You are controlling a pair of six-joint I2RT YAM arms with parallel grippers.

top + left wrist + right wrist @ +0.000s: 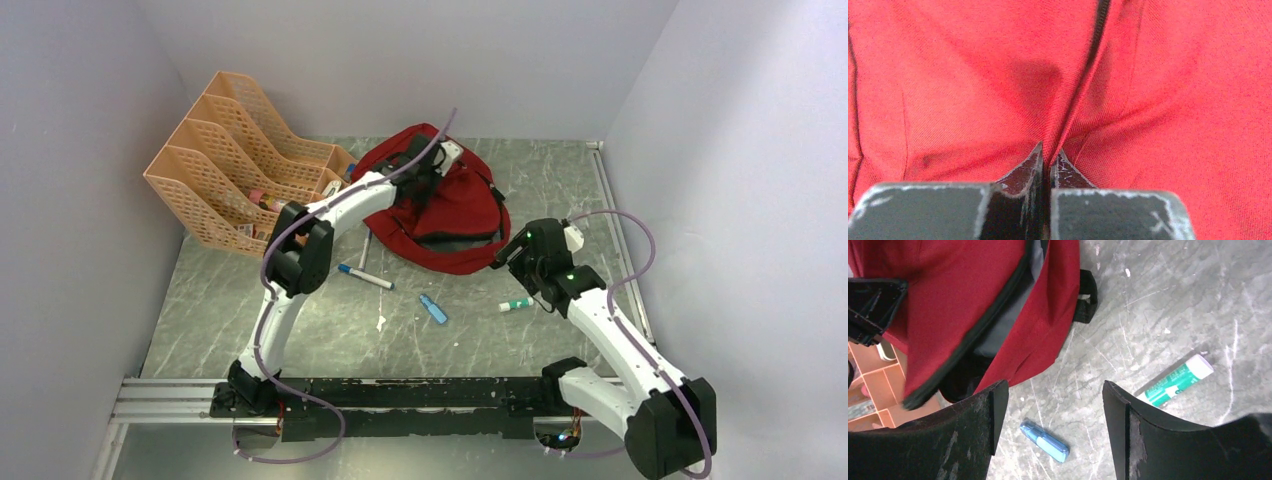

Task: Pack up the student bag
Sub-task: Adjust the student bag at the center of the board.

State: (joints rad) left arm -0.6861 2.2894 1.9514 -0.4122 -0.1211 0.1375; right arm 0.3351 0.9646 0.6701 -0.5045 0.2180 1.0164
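The bag (pixel 462 215) lies far and central on the table (pixel 300 335), right of the rack (pixel 215 160). The left gripper (pixel 1049 152) is clamped on a fold of its red fabric. The right gripper (pixel 1054 390) hangs with jaws apart, empty, by the bag's near right edge.

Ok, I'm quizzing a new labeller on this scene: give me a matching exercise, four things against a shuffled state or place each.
Things:
1. left end effector
2. right end effector
3. green tube
4. rack

States or places:
A. orange, beside the bag
B. open, holding nothing
C. lying flat on the table
D. shut on bag fabric

Pairs: 1-D; 2-B; 3-C; 4-A
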